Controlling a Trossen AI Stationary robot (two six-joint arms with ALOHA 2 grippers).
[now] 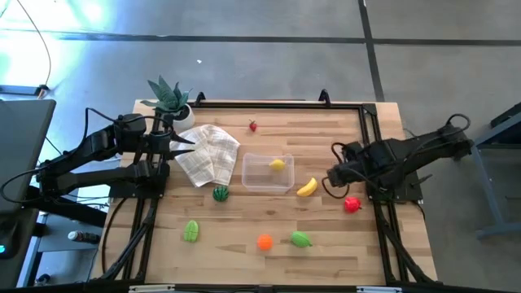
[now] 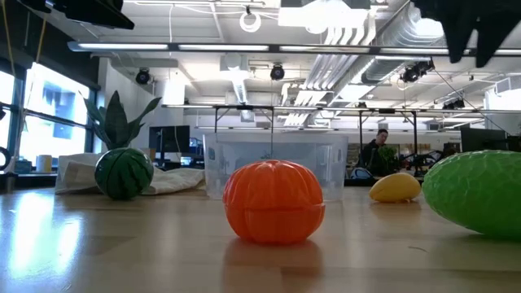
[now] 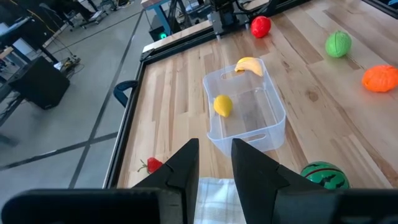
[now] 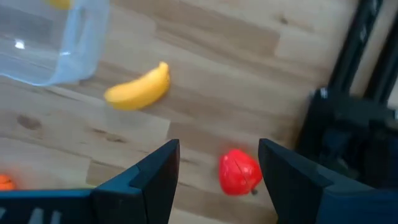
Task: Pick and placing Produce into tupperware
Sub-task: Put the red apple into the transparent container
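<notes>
Near the table's middle sits the tupperware (image 1: 268,172), lidless, upright, mouth up; its long axis runs across the table from the left arm's side toward the right arm's. One yellow lemon (image 1: 278,164) already lies inside, toward the right end. Banana (image 1: 307,187) lies on the wood just beside the container's right front corner, apart from it as far as I can tell.

Right gripper (image 4: 217,171) hangs above the red apple (image 4: 239,172), fingers apart and empty, the apple showing between them from the wrist camera. Apple sits close to the right arm's base (image 1: 399,189). Left gripper (image 3: 214,163) waits over the checked cloth (image 1: 208,153) on the left side, fingers a little apart, holding nothing.

Elsewhere: small watermelon (image 1: 221,193) by the cloth's front edge, orange (image 1: 264,242), two green fruits (image 1: 191,231) (image 1: 301,239) toward the front, a strawberry (image 1: 253,126) and a potted plant (image 1: 168,99) at the back.

Risks, as judged:
- Apple is round and smooth; an off-centre close could squirt it sideways, toward the arm base or table edge.
- Carrying it over, a low path could clip the banana or nudge the light container.
- Releasing too high may bounce it out of the shallow walls.
</notes>
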